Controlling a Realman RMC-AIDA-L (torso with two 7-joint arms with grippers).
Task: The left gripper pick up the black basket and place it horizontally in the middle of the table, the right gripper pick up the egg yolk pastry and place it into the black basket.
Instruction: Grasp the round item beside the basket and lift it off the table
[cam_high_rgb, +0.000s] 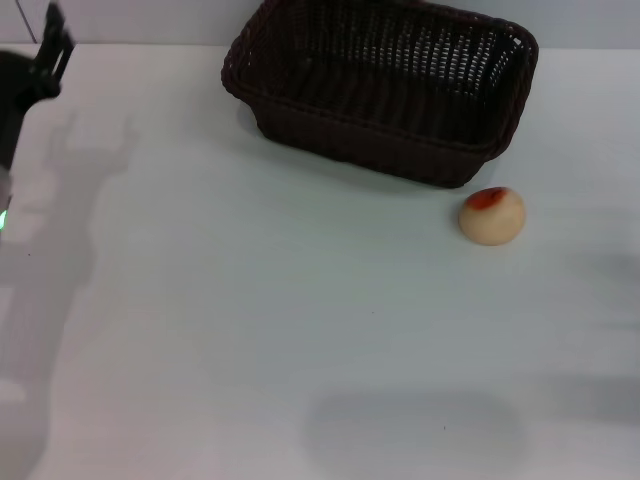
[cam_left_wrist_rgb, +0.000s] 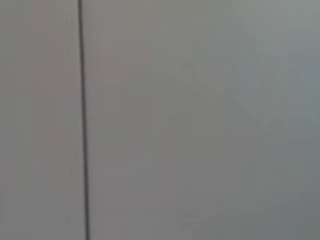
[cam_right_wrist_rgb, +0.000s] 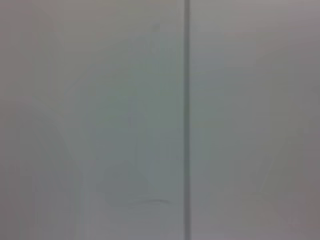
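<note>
The black basket (cam_high_rgb: 385, 85) stands upright at the back of the white table (cam_high_rgb: 250, 330), right of centre, turned slightly askew. The egg yolk pastry (cam_high_rgb: 492, 215), pale with a red-orange patch on top, lies on the table just in front of the basket's right end, apart from it. My left gripper (cam_high_rgb: 52, 45) shows at the far left back edge, raised, well left of the basket. The right gripper is out of view. Both wrist views show only a plain grey surface with a thin dark line.
The table's back edge runs behind the basket (cam_high_rgb: 140, 45). Arm shadows fall on the left side and on the front right of the table.
</note>
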